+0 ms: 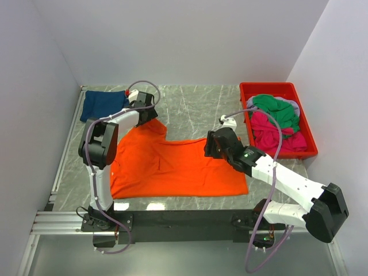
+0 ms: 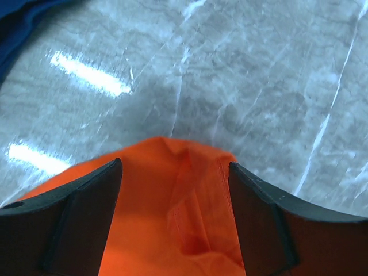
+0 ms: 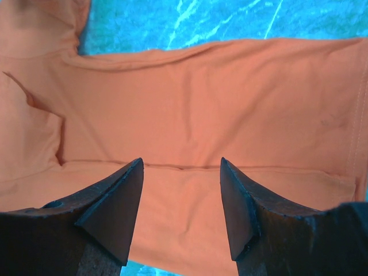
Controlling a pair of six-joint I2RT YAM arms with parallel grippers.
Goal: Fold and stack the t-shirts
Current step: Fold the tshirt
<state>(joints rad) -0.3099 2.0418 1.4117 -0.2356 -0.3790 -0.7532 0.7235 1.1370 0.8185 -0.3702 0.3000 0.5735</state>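
The bright orange t-shirt [image 1: 172, 167] lies spread flat in the middle of the table. My left gripper [image 1: 150, 115] is open over its far-left sleeve; in the left wrist view the sleeve's hemmed tip [image 2: 190, 190] lies between the spread fingers [image 2: 86, 213]. My right gripper [image 1: 214, 146] is open above the shirt's far right edge; in the right wrist view orange cloth [image 3: 190, 103] with a fold line fills the space under the gripper [image 3: 181, 167]. The dark navy t-shirt [image 1: 103, 103] lies folded at the far left. Green [image 1: 276, 106], magenta pink [image 1: 270, 132] and grey [image 1: 293, 105] shirts lie in the bin.
The rigid red plastic bin [image 1: 270, 86] stands at the far right. White walls close in the table on three sides. A metal rail [image 1: 63, 167] runs along the left edge. Bare marble [image 1: 195, 109] shows between the navy shirt and the bin.
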